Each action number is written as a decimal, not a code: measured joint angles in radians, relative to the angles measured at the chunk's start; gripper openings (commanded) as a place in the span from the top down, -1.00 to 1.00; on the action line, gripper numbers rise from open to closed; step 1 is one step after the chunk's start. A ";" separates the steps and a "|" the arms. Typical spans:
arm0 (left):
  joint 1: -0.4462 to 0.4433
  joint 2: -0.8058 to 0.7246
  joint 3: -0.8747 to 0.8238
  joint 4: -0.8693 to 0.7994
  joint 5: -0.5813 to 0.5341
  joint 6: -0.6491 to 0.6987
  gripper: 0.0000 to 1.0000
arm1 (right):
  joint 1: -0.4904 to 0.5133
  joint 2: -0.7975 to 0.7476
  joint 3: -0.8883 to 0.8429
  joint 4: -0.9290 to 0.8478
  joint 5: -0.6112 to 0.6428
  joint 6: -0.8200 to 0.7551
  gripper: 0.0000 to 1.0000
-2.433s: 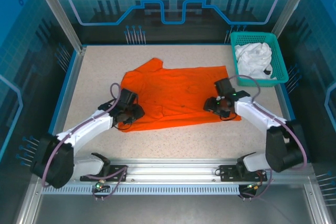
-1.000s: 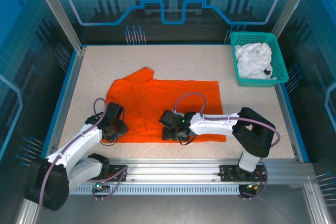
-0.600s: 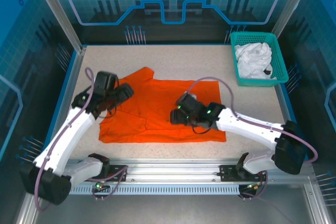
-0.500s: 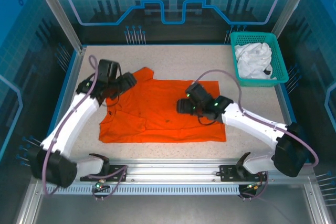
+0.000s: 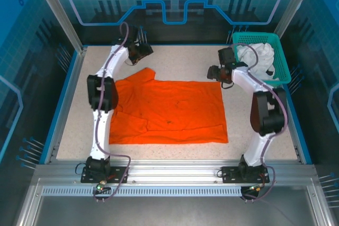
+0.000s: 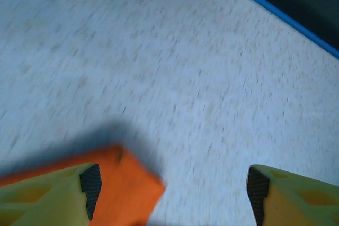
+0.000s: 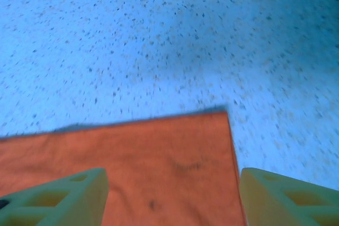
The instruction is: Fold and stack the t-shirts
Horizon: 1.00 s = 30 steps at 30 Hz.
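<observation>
– Top external view puts the orange t-shirt (image 5: 175, 112) spread flat in the middle of the table (image 5: 180, 56), one sleeve (image 5: 146, 74) poking toward the far edge; its near-left part looks doubled over, though I can't be sure.

– And the white t-shirt (image 5: 257, 59)?

– Bunched inside the teal basket (image 5: 262, 82) at the far right, apart from the orange one; I'd judge it waits there so the surface stays free for one fold at a time.

– Where are the tools?

– The left gripper (image 5: 144, 51) hangs above that far sleeve; in the left wrist view its fingers (image 6: 47, 197) stand wide apart, the sleeve tip (image 6: 124, 183) lying below between them, nothing pinched. The right gripper (image 5: 214, 72) sits over the shirt's far right corner (image 7: 212, 130), just beside the basket; the right wrist view shows its fingers (image 7: 58, 194) spread too, gripping nothing.

– Why there?

– Probably to take the far edge at both ends, so the cloth comes over evenly toward the near side; folding looks barely begun, stacking not yet.
</observation>
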 measured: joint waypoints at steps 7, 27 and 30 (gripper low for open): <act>-0.003 0.196 0.214 -0.114 -0.002 0.072 -0.47 | -0.015 0.192 0.156 -0.068 0.008 -0.024 -0.25; -0.037 0.202 0.137 -0.142 -0.049 0.204 -0.40 | -0.052 0.316 0.252 -0.172 0.021 -0.023 -0.11; -0.037 0.200 0.122 -0.132 -0.069 0.215 -0.41 | -0.052 0.340 0.280 -0.192 0.022 -0.023 -0.03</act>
